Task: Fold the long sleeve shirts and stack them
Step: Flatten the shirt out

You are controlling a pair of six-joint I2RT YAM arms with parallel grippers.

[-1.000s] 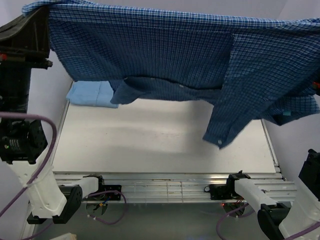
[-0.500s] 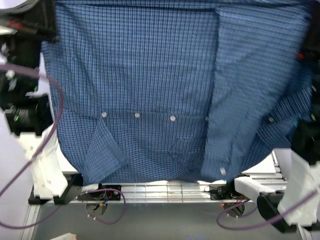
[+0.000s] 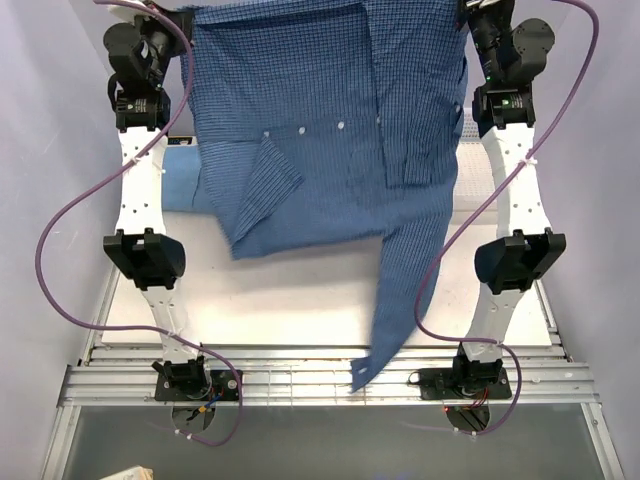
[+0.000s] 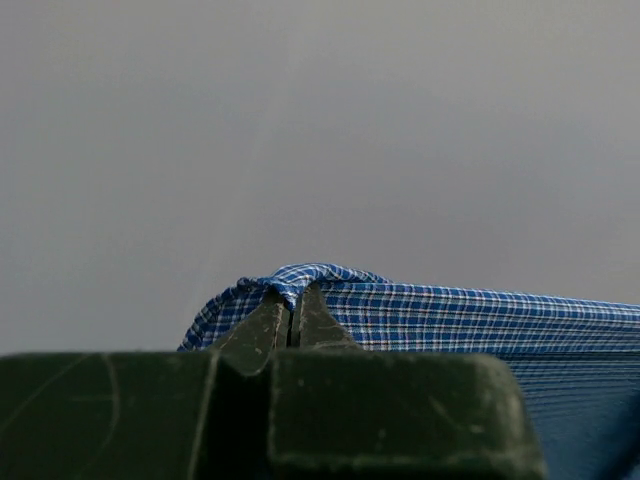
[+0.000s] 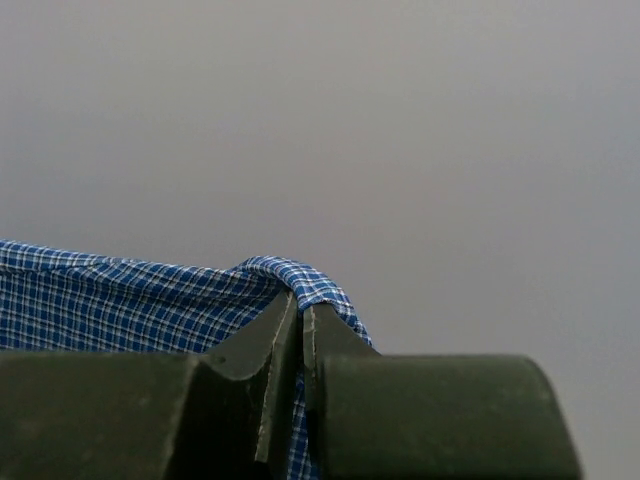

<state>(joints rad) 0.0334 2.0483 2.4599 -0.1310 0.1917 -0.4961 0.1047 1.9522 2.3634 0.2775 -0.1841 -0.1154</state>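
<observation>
Your two arms have just swung out to full stretch. A second ago they held the dark blue check shirt [image 3: 320, 120] high and close to the top camera as a wide band, and half a second ago it filled that view. Now it hangs away from you, stretched between the two pincers and spilling back toward the arm bases. The left pincer [image 4: 290, 300] is pressed together on a bunched fold of the check cloth, and the right pincer [image 5: 300, 305] pinches a similar fold at the other corner. Between them the top edge runs taut, and a row of buttons [image 3: 341, 126] shows below it. This looks like the throw that spreads the shirt flat, and it isn't done. One flap is doubled over below the left pincer, and a long sleeve [image 3: 400, 290] trails from under the right pincer to the near rails [image 3: 320, 385]. You will probably need to smooth it before any fold. The light blue shirt [image 3: 178, 175] lies folded just below and outside the left pincer, partly covered by the check cloth. The surface [image 3: 300, 290] is pale and bare where it shows. Purple cables [image 3: 60, 250] loop beside each arm, and beyond both pincers there is only a plain grey wall [image 4: 320, 120].
</observation>
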